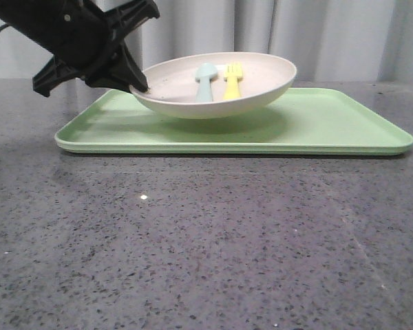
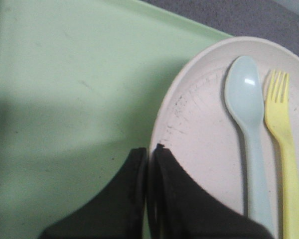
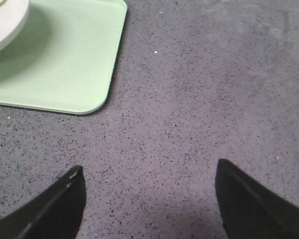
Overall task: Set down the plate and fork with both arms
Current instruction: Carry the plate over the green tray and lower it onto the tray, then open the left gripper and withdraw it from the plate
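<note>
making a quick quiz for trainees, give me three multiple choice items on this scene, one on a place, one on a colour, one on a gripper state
1. Where does the fork lie?
A. on the bare table
B. in the plate, beside the spoon
C. on the tray, outside the plate

2. What colour is the tray?
A. light green
B. yellow
C. white

3. How is the right gripper?
A. shut on the fork
B. shut on the plate
C. open over the table

Answers: 1 B, both utensils rest inside the dish; 2 A, all three views show green; 3 C, its fingers stand wide apart, holding nothing.
</note>
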Robot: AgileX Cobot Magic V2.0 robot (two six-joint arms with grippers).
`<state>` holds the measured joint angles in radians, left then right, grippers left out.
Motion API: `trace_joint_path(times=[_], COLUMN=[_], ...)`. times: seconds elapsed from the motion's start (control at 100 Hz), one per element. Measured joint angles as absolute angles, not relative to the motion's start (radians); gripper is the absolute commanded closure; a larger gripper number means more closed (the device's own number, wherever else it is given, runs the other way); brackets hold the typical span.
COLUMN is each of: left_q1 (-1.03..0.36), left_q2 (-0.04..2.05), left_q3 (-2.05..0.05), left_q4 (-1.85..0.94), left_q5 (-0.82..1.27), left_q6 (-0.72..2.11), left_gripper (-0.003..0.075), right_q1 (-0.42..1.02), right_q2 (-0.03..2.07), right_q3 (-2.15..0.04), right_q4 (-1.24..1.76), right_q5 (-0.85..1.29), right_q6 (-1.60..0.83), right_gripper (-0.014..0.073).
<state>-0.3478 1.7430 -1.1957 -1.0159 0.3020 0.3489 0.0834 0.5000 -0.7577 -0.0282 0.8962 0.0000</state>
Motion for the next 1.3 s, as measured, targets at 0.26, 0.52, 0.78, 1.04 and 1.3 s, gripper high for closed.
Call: trace_joint_path(times=[0.26,0.52,0.78,1.04,1.3], left_q1=[-0.356,-0.356,-0.356,-0.356,-0.356], left_q2=[1.766,1.766,1.776,1.795,1.795], left_q3=[-1.196,-1.196,-1.196,-1.196,-1.196], left_q4=[-1.007,-1.000,-1.000,-1.000,-1.000], left_q5=[0.296,0.292,0.276,0.276,0.276], left_q6=[0.348,0.348,0.347,0.347,0.347], left_gripper=[0.0741,0.0741,0.0741,0.0741,0.0741], right_q1=[0.083,0.083,0.083,0.083,0.083], right_q2=[0.500,0.500,0.500,0.500,0.500], right_q3=[-0.758,-0.758,-0.758,-0.758,-0.758], right_q4=[-0.028,-0.028,-0.028,-0.028,-0.028], right_q5=[0.896,0.896,0.896,0.896,0.896], right_q6=[0.000,0.000,0.005,0.000,0.000], right_gripper=[0.0050,0.0050,0.0050,0.0050,0.0050])
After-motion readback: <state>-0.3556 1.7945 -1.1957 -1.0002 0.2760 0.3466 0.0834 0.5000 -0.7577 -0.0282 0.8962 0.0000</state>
